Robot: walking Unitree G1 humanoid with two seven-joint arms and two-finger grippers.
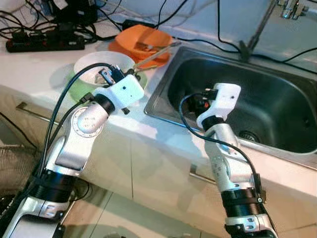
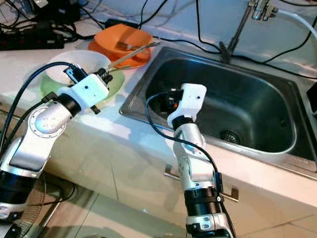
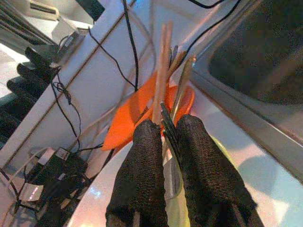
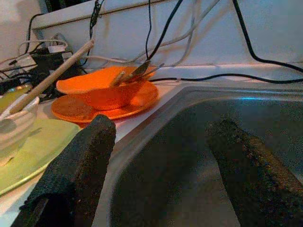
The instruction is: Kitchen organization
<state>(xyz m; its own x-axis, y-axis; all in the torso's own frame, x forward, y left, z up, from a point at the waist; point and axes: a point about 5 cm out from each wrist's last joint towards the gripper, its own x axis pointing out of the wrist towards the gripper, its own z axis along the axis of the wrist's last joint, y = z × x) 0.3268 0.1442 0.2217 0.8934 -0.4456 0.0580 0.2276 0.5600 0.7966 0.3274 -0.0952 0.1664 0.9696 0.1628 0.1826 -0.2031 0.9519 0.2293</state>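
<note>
Faucet (image 1: pixel 290 7) top beyond frame edge

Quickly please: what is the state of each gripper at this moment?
Left gripper: shut on the chopsticks, over the white bowl.
Right gripper: open, holding nothing, over the sink.

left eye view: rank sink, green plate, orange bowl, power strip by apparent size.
1. sink, by far the largest
2. green plate, partly hidden by the white bowl and left gripper
3. orange bowl and power strip: look alike, not ranked
</note>
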